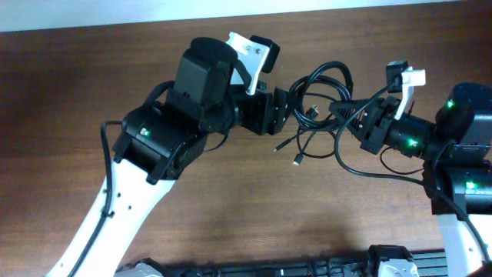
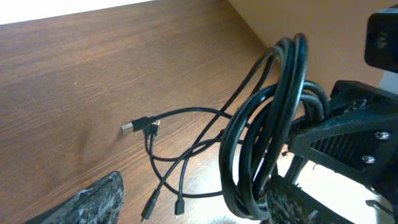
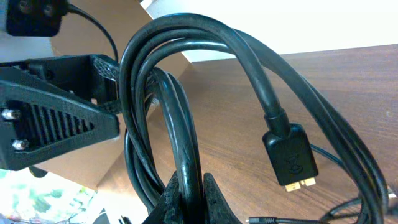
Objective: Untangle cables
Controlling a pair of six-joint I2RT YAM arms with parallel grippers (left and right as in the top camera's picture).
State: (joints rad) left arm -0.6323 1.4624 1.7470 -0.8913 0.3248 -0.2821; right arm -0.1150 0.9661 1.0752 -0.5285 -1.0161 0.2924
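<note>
We see the brown wooden table (image 2: pixel 93 68) filling most of the frame. Right of centre, a coil of thick black cables (image 2: pixel 267 130) stands upright in tall loops against the right gripper (image 2: pixel 305 127), whose ribbed black finger comes in from the right edge; whether it grips them we cannot tell. Thinner cords (image 2: pixel 186 113) trail leftward in the air above the wood, ending in a silver-tipped plug (image 2: pixel 129 129) at centre left and two small plugs (image 2: pixel 178 206) near the bottom. The left gripper (image 2: pixel 186 208) has its textured fingers (image 2: pixel 93 200) set far apart along the bottom edge.
</note>
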